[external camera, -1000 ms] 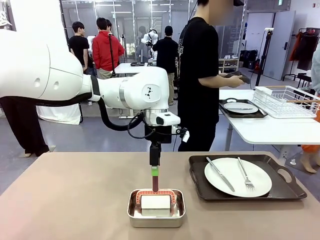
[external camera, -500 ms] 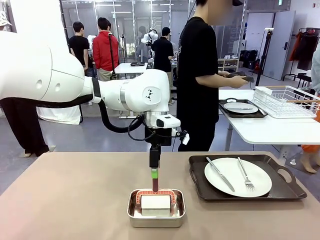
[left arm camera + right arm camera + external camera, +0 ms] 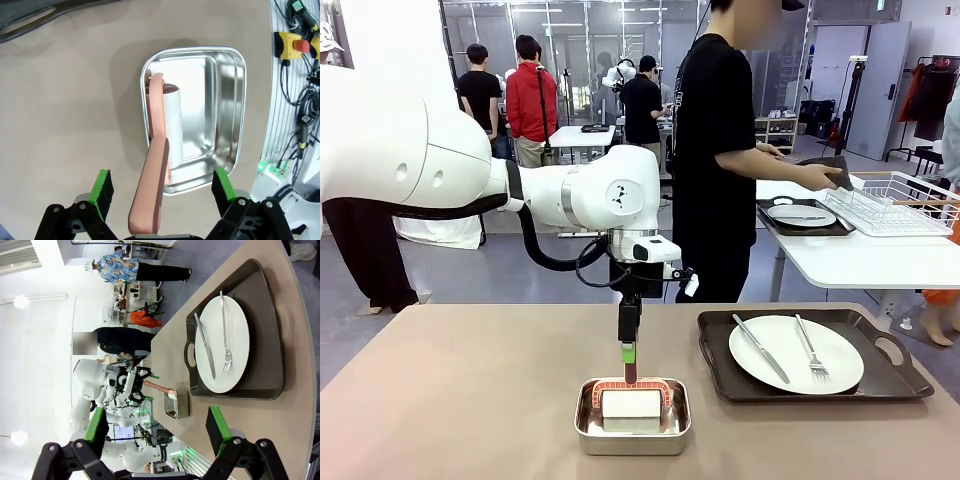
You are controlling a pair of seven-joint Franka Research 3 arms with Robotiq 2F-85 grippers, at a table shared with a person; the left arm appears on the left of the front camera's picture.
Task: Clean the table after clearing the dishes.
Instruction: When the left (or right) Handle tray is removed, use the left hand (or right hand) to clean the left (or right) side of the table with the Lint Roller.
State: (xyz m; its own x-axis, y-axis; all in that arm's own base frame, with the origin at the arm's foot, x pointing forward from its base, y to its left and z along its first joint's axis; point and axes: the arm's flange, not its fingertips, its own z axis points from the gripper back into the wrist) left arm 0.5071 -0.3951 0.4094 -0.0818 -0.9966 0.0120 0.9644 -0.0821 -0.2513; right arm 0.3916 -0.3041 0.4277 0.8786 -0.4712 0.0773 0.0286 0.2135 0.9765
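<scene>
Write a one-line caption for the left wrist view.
Open left gripper straddles the raised handle of a pink-handled roller lying in a steel pan on the beige table.

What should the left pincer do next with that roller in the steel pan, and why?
Probably close on the roller's pink handle. The left pincer stands open with the handle between its green pads, neither pad touching it, and the roller's head rests in the steel pan.
</scene>
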